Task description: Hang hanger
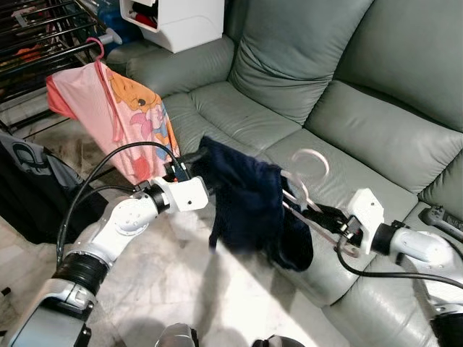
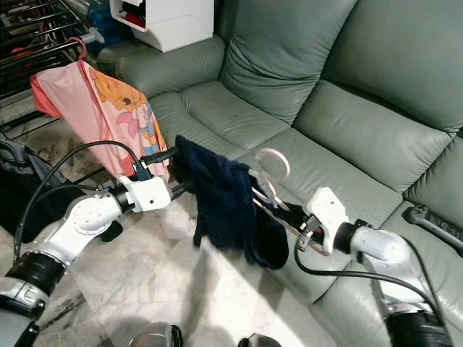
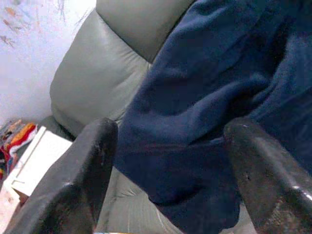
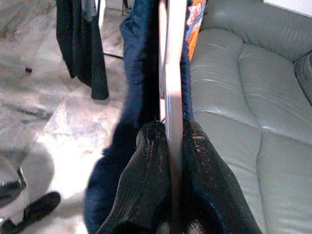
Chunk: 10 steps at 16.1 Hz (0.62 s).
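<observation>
The right gripper (image 4: 168, 146) pinches one end of a pale hanger (image 1: 307, 189), its two fingers (image 4: 146, 180) pressed against the flat arm. A dark blue garment (image 1: 246, 206) is draped over the hanger, which is held in the air in front of the grey sofa (image 1: 304, 65). The left gripper (image 3: 170, 161) is spread wide at the other end, with the blue cloth between its fingers but not clamped. The hook (image 2: 271, 163) points up and towards the sofa, away from the drying rack (image 1: 43, 32), which stands well off to the robot's left with a pink shirt (image 1: 119, 116) already hanging on it.

To do this step well, I judge the robot should steady the loose end first, so the cloth does not slide off (it already sags to one side), then turn towards the rack and keep the hanger level. The hook probably needs to face the rail before it is lowered over a bare stretch beside the pink shirt.
</observation>
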Tool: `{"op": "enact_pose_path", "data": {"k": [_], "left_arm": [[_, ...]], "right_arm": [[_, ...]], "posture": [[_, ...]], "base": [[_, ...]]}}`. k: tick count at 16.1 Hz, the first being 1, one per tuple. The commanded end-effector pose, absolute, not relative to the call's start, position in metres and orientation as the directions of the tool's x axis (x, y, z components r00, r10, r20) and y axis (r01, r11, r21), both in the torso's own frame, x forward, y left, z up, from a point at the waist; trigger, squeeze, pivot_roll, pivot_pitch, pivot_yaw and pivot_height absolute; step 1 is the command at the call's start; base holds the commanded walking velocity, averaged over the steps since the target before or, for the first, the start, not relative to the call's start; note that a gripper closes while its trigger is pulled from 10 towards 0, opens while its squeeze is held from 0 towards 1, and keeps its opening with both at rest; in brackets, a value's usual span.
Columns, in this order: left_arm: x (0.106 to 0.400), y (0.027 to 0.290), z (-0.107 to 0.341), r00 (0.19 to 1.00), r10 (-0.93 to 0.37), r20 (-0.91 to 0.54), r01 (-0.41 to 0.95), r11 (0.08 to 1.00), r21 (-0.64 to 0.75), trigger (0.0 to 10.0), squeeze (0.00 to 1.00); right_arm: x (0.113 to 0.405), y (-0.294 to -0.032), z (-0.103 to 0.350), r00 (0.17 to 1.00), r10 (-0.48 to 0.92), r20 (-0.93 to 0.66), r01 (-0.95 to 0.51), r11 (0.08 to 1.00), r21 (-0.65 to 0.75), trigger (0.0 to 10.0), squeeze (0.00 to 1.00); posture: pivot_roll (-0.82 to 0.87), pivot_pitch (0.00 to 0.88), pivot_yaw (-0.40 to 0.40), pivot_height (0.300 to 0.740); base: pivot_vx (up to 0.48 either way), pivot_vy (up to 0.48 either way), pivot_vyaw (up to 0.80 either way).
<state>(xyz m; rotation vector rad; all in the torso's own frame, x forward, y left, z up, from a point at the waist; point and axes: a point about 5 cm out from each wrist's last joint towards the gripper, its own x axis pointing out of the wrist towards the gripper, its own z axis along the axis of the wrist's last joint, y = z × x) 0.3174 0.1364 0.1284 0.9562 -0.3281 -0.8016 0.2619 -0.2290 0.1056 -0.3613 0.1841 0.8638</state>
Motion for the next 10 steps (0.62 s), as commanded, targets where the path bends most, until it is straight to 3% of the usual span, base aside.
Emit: {"op": "enact_pose_path", "data": {"k": [1, 6, 7, 8, 9, 10], "left_arm": [[0.319, 0.137, 0.131, 0.659, -0.745, -0.105, 0.456, 0.285, 0.843, 10.0, 1.00], [0.321, 0.136, 0.131, 0.568, -0.795, -0.213, 0.514, 0.141, 0.846, 10.0, 1.00], [0.319, 0.134, 0.128, 0.527, -0.812, -0.250, 0.541, 0.093, 0.836, 10.0, 0.61], [0.317, 0.132, 0.124, 0.489, -0.824, -0.286, 0.585, 0.067, 0.808, 10.0, 0.00], [0.316, 0.131, 0.121, 0.468, -0.828, -0.310, 0.604, 0.044, 0.796, 10.0, 0.00], [0.314, 0.131, 0.115, 0.427, -0.829, -0.362, 0.652, 0.005, 0.758, 7.4, 0.00]], "right_arm": [[0.264, -0.226, 0.111, 0.617, 0.730, -0.294, -0.786, 0.556, -0.269, 10.0, 0.00], [0.261, -0.224, 0.106, 0.531, 0.759, -0.376, -0.842, 0.425, -0.331, 10.0, 0.00], [0.262, -0.223, 0.107, 0.525, 0.763, -0.378, -0.844, 0.408, -0.348, 10.0, 0.00], [0.263, -0.223, 0.108, 0.521, 0.763, -0.382, -0.843, 0.391, -0.368, 10.0, 0.00], [0.264, -0.223, 0.108, 0.519, 0.762, -0.387, -0.842, 0.381, -0.382, 10.0, 0.00], [0.267, -0.224, 0.110, 0.520, 0.760, -0.390, -0.839, 0.369, -0.400, 10.0, 0.00]], "posture": [[-0.03, 0.040, 0.030, 0.740], [-0.03, 0.039, 0.035, 0.740], [-0.03, 0.039, 0.038, 0.740], [-0.03, 0.039, 0.038, 0.740], [-0.03, 0.040, 0.038, 0.740], [-0.03, 0.042, 0.038, 0.740]], "base": [[0.000, 0.000, 0.00], [0.000, 0.000, 0.00], [0.000, 0.000, 0.00], [0.000, 0.000, 0.00], [0.000, 0.000, 0.00], [0.000, 0.000, 0.00]]}}
